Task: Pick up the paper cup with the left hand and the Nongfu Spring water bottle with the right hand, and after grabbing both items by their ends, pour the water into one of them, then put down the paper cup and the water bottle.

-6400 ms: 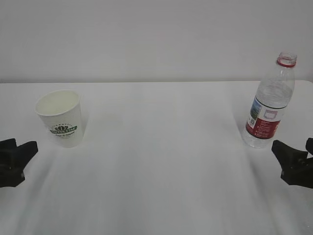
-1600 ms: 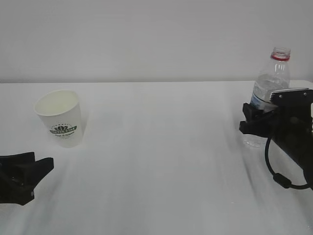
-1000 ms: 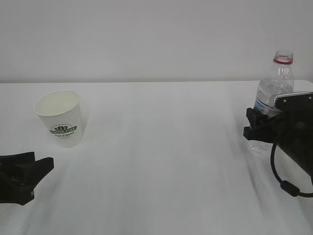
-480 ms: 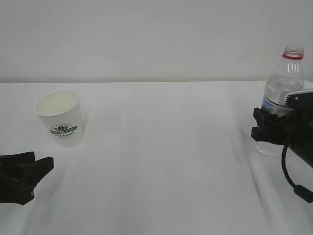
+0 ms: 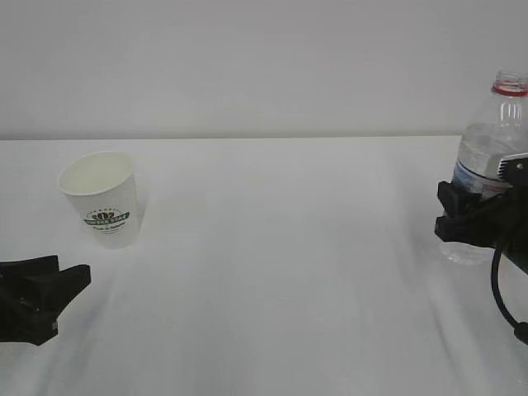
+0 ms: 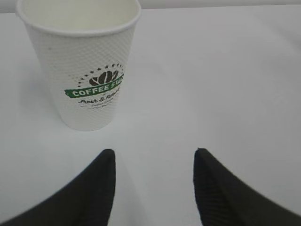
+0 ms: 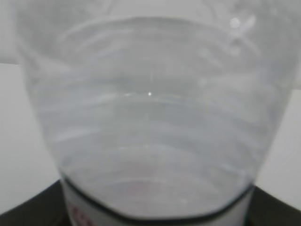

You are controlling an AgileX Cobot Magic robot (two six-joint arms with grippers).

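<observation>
The white paper cup point(image 5: 103, 198) with a green logo stands upright and empty at the table's left. In the left wrist view the cup point(image 6: 84, 70) is ahead of my left gripper point(image 6: 154, 153) and a little to its left, not touching it. That gripper point(image 5: 73, 272) is open, low over the table, with nothing between its fingers. At the far right my right gripper point(image 5: 450, 213) is closing on the Nongfu Spring water bottle point(image 5: 495, 140), around its label. The bottle stays upright and has no cap. It fills the right wrist view point(image 7: 155, 117), with black fingers point(image 7: 28, 212) at the lower corners.
The white table point(image 5: 272, 272) stretches bare between cup and bottle. A plain white wall stands behind its far edge. The right arm's cable point(image 5: 499, 289) hangs at the right border.
My right gripper has moved the bottle to the right and nearer the camera, and it now stands partly past the frame's edge. The left gripper has moved a little and lowered slightly; the cup has stayed still.
</observation>
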